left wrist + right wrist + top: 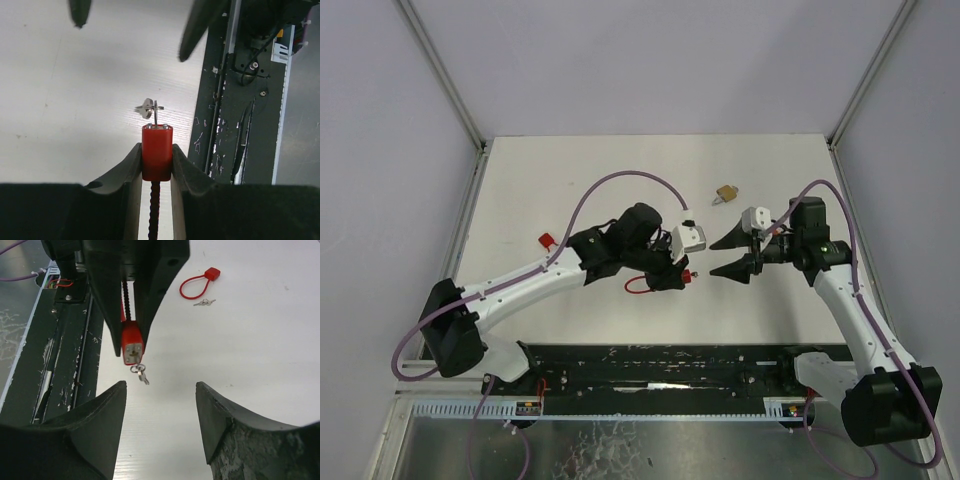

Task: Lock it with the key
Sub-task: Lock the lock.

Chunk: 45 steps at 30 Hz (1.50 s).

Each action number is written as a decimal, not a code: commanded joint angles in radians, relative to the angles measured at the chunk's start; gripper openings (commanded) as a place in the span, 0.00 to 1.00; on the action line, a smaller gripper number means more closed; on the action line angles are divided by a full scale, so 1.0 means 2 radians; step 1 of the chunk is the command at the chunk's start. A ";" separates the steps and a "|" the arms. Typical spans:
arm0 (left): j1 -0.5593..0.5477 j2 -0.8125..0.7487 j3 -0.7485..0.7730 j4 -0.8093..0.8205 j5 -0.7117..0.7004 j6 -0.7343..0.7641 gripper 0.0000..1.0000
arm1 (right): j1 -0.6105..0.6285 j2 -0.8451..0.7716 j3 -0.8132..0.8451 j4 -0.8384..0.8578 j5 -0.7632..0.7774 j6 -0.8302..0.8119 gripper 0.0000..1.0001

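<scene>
White surface (75, 100): matt, faint fine lines; red glossy plastic lock body (157, 152): smooth, soft sheen on its faces; small silver metal key (149, 108): bright, reflective; black cable (154, 210): ribbed, matt; left arm's black fingers (120, 175): matt plastic, slightly grainy; small brass-coloured metal padlock (726, 193): dull shine; black base plate (222, 150): scratched, flecked with pale debris.

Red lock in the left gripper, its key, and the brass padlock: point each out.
Red lock (157, 150): left wrist view, middle of its body.
Key (147, 108): left wrist view, its head.
Brass padlock (725, 194): top view, its body.
</scene>
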 commanded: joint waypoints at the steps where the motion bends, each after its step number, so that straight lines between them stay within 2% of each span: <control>1: -0.024 -0.018 -0.012 0.054 -0.024 0.022 0.00 | 0.005 0.004 0.029 -0.055 -0.032 -0.075 0.63; 4: -0.034 -0.016 -0.014 0.053 -0.037 0.026 0.00 | 0.009 -0.005 0.019 -0.073 -0.047 -0.110 0.61; 13: -0.049 0.006 -0.013 0.067 -0.095 0.006 0.00 | 0.033 0.013 0.006 -0.098 -0.043 -0.111 0.50; 21: -0.059 0.004 -0.016 0.075 -0.092 0.003 0.00 | 0.057 0.024 -0.012 -0.090 -0.019 -0.130 0.48; 25: -0.059 0.004 -0.019 0.080 -0.087 0.001 0.00 | 0.069 0.028 -0.024 -0.051 -0.009 -0.089 0.38; 30: -0.060 0.005 -0.019 0.080 -0.083 0.000 0.00 | 0.074 0.029 -0.025 -0.040 -0.008 -0.076 0.28; 42: -0.060 -0.004 -0.027 0.081 -0.089 -0.002 0.00 | 0.085 0.028 -0.037 -0.016 0.028 -0.066 0.26; 45: -0.060 -0.006 -0.028 0.081 -0.088 -0.002 0.00 | 0.088 0.029 -0.039 -0.011 0.037 -0.066 0.22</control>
